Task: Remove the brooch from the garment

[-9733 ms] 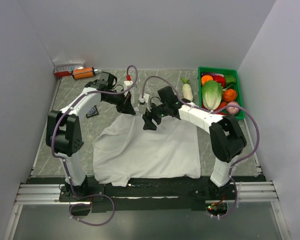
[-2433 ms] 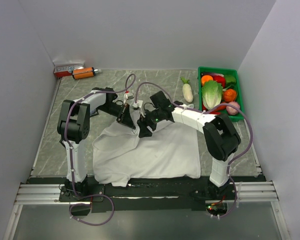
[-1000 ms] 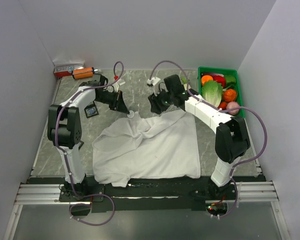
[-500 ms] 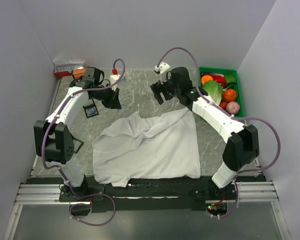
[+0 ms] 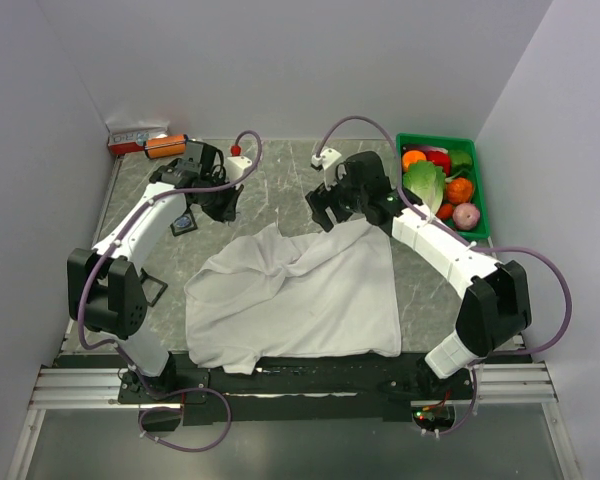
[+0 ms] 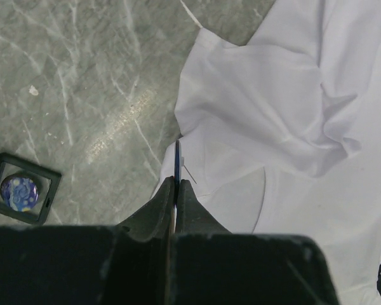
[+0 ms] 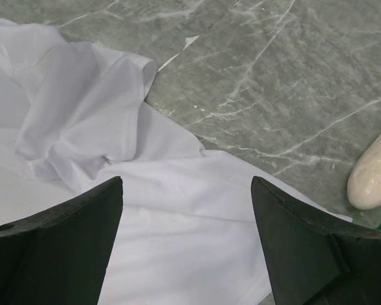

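In the left wrist view my left gripper [image 6: 176,180] is shut on the brooch [image 6: 177,159], a thin dark-blue disc seen edge-on with its pin sticking out. It hangs over the garment's [image 6: 286,127] left edge, clear of the cloth. From above, the left gripper [image 5: 223,206] sits just beyond the white garment's [image 5: 300,295] far-left corner. My right gripper [image 5: 325,215] is open over the garment's far edge, and nothing lies between its fingers [image 7: 82,229] except rumpled white cloth [image 7: 178,210] below.
A black square frame [image 6: 20,189] with a blue disc lies left of the shirt, also seen from above as the frame [image 5: 184,224]. Another frame [image 5: 150,292] lies nearer. A green vegetable basket [image 5: 480,190] stands back right, with a white radish [image 7: 371,171] beside it. An orange item [image 5: 165,146] sits back left.
My left gripper has drifted left and away from the shirt with the brooch. My right gripper has opened wide, risen and come back over the far edge. The lifted cloth has settled.
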`<action>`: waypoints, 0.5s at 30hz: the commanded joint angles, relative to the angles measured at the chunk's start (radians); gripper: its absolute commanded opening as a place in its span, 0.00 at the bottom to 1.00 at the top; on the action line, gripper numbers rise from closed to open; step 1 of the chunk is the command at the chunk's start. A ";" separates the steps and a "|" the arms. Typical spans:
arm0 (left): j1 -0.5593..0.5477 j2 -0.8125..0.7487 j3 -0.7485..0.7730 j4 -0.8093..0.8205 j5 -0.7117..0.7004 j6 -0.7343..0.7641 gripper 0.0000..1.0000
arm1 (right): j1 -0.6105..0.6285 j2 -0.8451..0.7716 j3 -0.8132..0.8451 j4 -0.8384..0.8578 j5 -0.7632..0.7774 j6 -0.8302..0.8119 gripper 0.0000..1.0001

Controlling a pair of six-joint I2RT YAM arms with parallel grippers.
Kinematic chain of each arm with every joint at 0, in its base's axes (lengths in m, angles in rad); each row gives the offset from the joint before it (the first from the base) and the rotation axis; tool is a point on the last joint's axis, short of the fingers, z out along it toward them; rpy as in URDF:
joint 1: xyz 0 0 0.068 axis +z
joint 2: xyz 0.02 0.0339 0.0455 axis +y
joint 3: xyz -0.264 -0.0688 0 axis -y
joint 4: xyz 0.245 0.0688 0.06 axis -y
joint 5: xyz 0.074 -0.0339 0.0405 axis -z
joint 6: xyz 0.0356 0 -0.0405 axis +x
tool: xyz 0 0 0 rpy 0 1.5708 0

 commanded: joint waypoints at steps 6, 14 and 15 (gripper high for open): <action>-0.007 -0.036 -0.011 -0.001 -0.011 -0.018 0.01 | 0.000 -0.045 -0.022 0.003 -0.046 0.005 0.87; -0.005 -0.043 0.001 -0.047 -0.003 0.008 0.01 | 0.000 -0.049 -0.039 -0.004 -0.075 0.013 0.88; -0.007 -0.042 0.012 -0.070 0.021 0.008 0.01 | 0.000 -0.049 -0.037 -0.006 -0.107 0.006 0.88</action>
